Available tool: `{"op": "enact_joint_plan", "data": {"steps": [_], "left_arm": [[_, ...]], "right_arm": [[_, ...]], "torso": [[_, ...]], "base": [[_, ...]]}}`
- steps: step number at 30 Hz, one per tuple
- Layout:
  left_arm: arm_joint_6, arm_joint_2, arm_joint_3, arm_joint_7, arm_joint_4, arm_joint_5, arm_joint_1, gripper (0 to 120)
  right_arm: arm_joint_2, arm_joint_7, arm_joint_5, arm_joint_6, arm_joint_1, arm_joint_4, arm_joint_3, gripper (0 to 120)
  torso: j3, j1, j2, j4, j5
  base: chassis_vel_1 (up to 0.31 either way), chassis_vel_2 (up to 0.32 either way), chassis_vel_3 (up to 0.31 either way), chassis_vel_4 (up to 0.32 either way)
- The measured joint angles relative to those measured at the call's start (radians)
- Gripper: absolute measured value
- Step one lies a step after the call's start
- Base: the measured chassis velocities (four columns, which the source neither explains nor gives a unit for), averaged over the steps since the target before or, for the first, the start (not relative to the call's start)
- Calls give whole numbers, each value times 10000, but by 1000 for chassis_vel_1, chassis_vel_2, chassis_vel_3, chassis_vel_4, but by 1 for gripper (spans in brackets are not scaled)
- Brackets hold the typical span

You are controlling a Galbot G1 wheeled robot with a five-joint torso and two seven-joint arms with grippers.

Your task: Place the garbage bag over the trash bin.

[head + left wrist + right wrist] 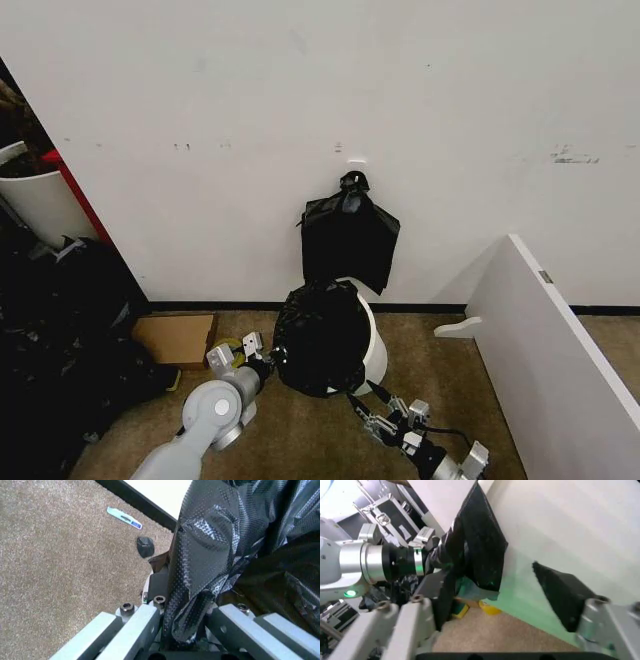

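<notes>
The garbage bag, glossy crinkled black plastic, is draped over the top and front of the white trash bin, which stands on the carpet by the wall. My left gripper is at the bag's left side, shut on a fold of the plastic. My right gripper is low at the bag's right front with its fingers spread wide. In the right wrist view the bag hangs against one finger of the right gripper, and the other pad is bare.
A flat black bag with a knotted top hangs on the wall just above the bin. A cardboard box lies left, beside dark gear and a larger white container. A white panel stands right.
</notes>
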Motion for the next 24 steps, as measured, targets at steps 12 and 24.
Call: {"op": "enact_joint_plan", "data": {"steps": [12, 24], "left_arm": [[0, 61, -5, -21, -136, 6, 66, 0], [-143, -60, 46, -80, 67, 231, -47, 0]], "right_arm": [[2, -20, 144, -96, -27, 127, -70, 15], [-9, 322, 46, -130, -223, 162, -68, 0]], "torso": [[0, 0, 0, 0, 1], [0, 0, 0, 0, 0]], "base": [[0, 0, 0, 0], [0, 0, 0, 0]]}}
